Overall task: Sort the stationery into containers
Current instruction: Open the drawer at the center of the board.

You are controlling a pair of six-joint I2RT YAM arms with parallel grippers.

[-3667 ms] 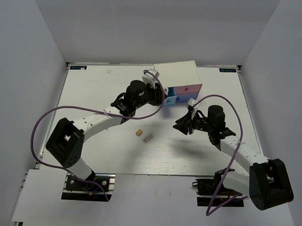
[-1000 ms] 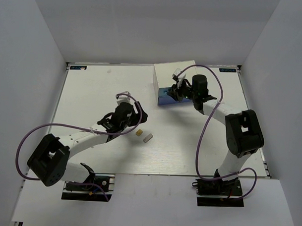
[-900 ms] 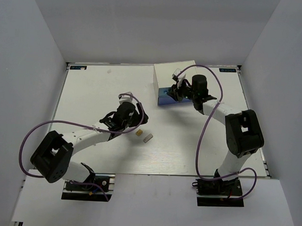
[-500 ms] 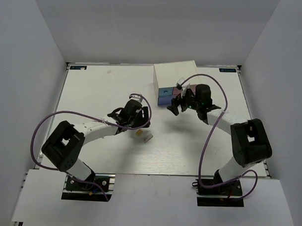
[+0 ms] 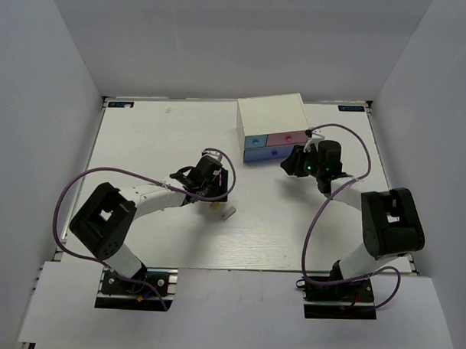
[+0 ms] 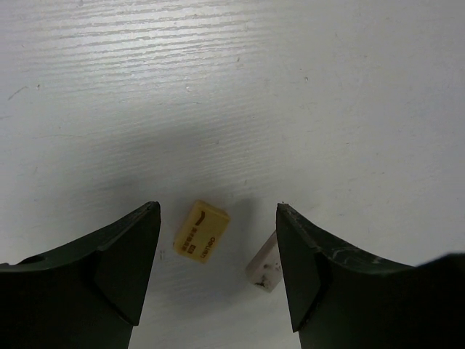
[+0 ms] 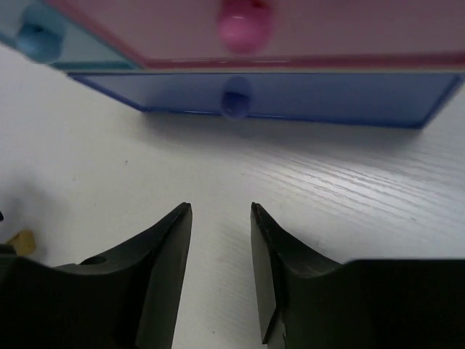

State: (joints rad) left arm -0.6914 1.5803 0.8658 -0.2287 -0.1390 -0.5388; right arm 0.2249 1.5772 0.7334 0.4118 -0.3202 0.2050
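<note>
Two erasers of the stationery lie on the white table: a tan one (image 6: 200, 232) and a grey one (image 6: 265, 262) (image 5: 228, 215). My left gripper (image 6: 218, 211) (image 5: 216, 197) hovers open just above them, the tan eraser between its fingers and the grey one by the right finger (image 6: 312, 269). The containers are three drawers in a white cabinet (image 5: 269, 114): light blue (image 7: 65, 47), pink (image 7: 349, 25) and wide periwinkle (image 7: 320, 98), all pushed in. My right gripper (image 7: 220, 207) (image 5: 293, 163) stands open and empty in front of the periwinkle drawer, apart from it.
Purple cables loop off both arms over the table (image 5: 142, 141). Grey walls close in the left, back and right sides. The tan eraser (image 7: 20, 241) also shows at the left edge of the right wrist view.
The light blue drawer, pulled out a few seconds ago, is now pushed in. My right gripper has backed off from the cabinet to the right. My left gripper has moved over the erasers.
</note>
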